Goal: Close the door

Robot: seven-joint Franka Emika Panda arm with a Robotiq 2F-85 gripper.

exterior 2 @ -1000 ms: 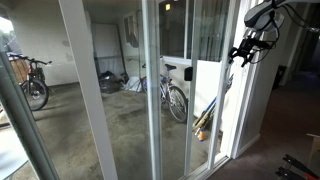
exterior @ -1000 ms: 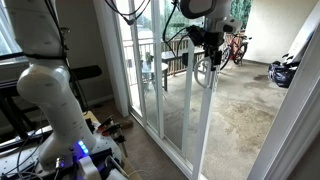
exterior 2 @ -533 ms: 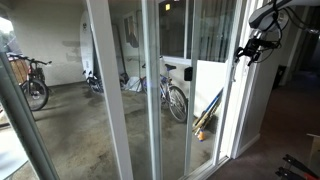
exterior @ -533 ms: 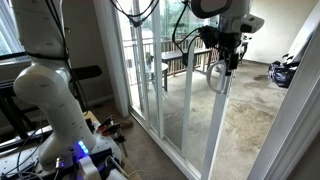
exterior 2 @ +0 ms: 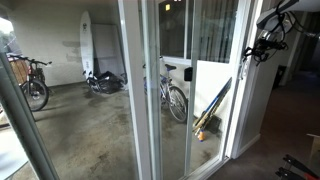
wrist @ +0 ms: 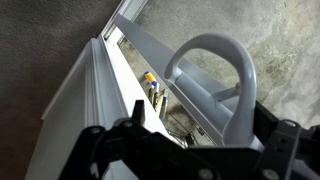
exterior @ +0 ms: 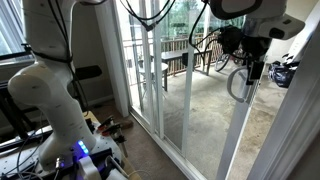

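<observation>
Wrist view: white loop-shaped door handle [wrist: 215, 78] sits right in front of my gripper [wrist: 200, 152], with one leg of the loop between my fingers. They're not clamped on it, just hooked behind it.

Change over the last second: the tall sliding glass door [exterior: 237, 130] in its narrow white frame has travelled steadily toward the wide white door jamb [exterior: 295, 120], and my gripper went with it at the handle edge. In an exterior view the door's stile farthest from the jamb [exterior 2: 135, 100] has swept toward the jamb too, so the whole panel is moving, not just my arm.

Status: handle edge is near the jamb but apart from it, with grey concrete floor [exterior: 262, 125] showing in the gap. My read: well past halfway, not shut. Next: keep driving along the track until frame meets jamb.
</observation>
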